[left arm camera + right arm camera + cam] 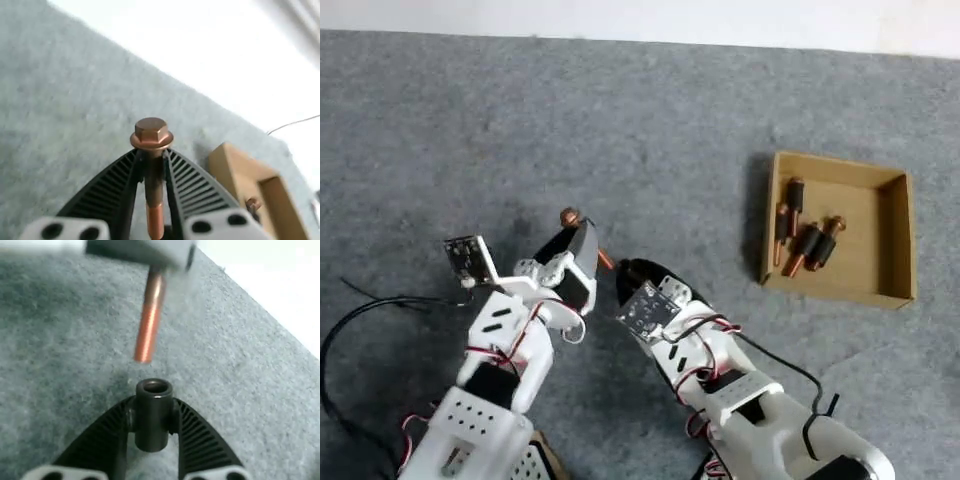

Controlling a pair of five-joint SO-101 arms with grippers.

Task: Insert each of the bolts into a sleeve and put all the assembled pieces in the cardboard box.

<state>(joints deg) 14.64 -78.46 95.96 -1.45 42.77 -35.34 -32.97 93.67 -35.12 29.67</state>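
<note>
Left fingers [112,187] pinching copper bolt [151,136], right fingers [200,440] pinching black sleeve [152,415], bolt tip near sleeve mouth, both well apart from cardboard box [898,238], assembled pieces [808,243] inside box.

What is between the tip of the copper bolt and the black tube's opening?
Nothing: the right wrist view shows a bare gap between bolt and tube, with grey mat behind.

Copper hex-head bolt [151,137], held tilted left of centre, its smooth tip just short of the open mouth of a held black sleeve [153,412]; at right, an open cardboard box [900,235] containing assembled pieces [810,245] lying flat.
</note>
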